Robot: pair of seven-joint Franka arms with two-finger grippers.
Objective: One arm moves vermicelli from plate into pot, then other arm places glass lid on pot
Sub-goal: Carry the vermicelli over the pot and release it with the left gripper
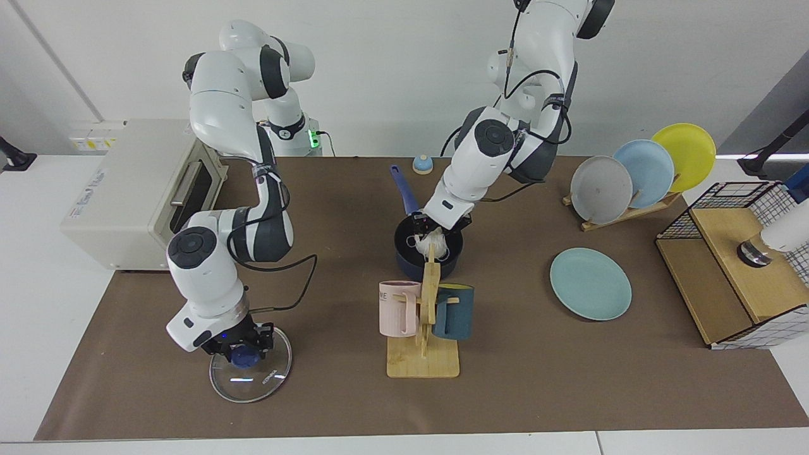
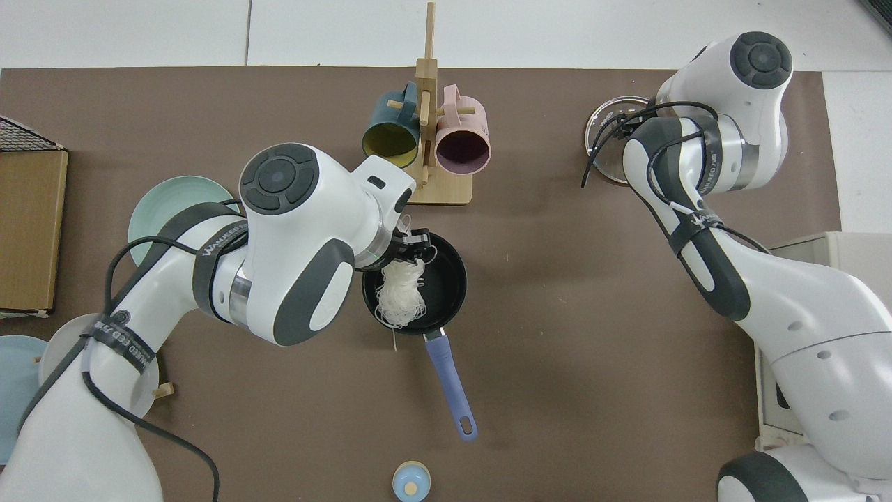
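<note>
Presently the left gripper point(image 1: 425, 226) point(image 2: 412, 244), closed on the vermicelli point(image 1: 433, 240) point(image 2: 399, 295), hangs over the pot point(image 1: 404, 248) point(image 2: 446, 279); the pale tangled bundle trails loose strands into the black interior. Right gripper point(image 1: 239, 344) grips the blue knob of the glass lid point(image 1: 253, 373) point(image 2: 605, 143), lying flat on the table point(image 1: 569, 379). The plate point(image 1: 591, 283) point(image 2: 167, 206) lies bare.

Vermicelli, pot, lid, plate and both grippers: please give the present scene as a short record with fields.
vermicelli: hanging from left gripper, in or just above the pot
pot: on table, handle free
plate: empty
glass lid: flat on table
right gripper: at the lid's blue knob
left arm: reaching over pot
</note>
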